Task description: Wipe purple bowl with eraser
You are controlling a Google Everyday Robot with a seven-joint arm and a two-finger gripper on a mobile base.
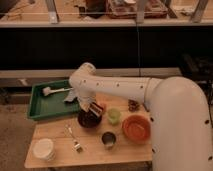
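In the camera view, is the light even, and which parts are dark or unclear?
Camera view: warm, dim light, not even. The table is lit, but the band behind it is nearly black. The purple bowl is so dark that its inside shows little. The gripper with the eraser just above the bowl looks soft, and the white arm is bright.

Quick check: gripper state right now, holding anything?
Gripper: shut on the eraser, held over the purple bowl.
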